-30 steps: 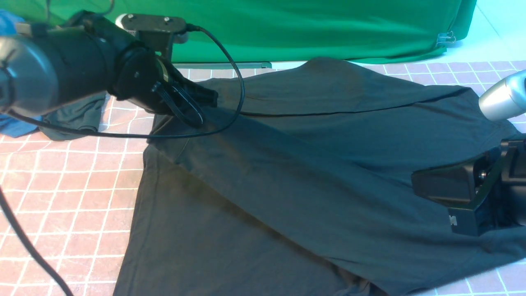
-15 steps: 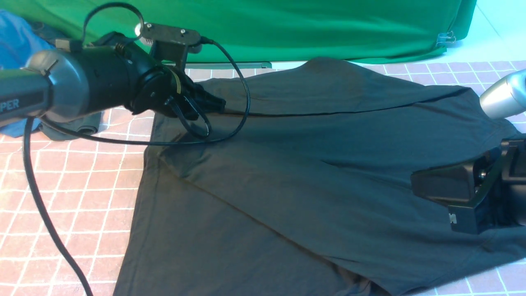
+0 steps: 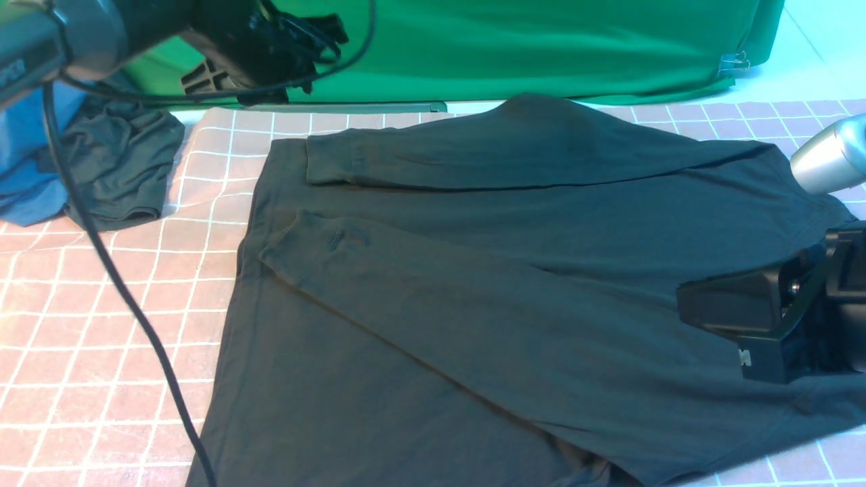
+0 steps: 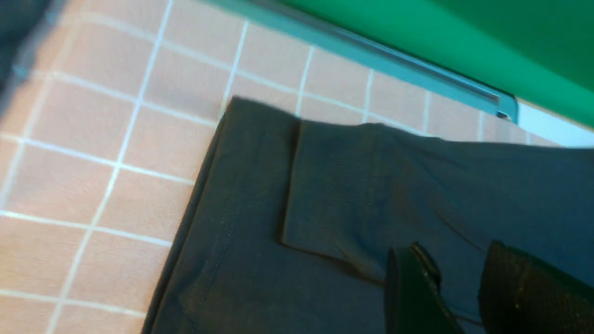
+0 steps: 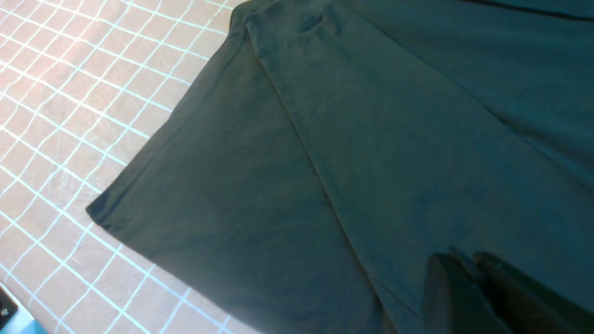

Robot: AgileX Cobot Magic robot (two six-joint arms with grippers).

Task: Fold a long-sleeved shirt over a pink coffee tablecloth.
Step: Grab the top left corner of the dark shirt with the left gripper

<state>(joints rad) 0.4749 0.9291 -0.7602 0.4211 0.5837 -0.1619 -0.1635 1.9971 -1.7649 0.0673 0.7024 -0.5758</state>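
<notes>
The long-sleeved shirt (image 3: 419, 406) lies spread on the tablecloth (image 3: 101, 304), from the middle out to the right, with one sleeve (image 3: 473, 162) laid along its far edge and the other sleeve (image 3: 440, 291) crossing its body slantwise in front of that. At the far left a crumpled garment (image 3: 122, 162) lies partly over another garment (image 3: 20, 196), and a hanging cloth (image 3: 507, 47) stands behind everything. My left gripper (image 4: 457, 287) hangs above the shirt's far left corner, and my right gripper (image 5: 464, 271) sits over the shirt's right side.
</notes>
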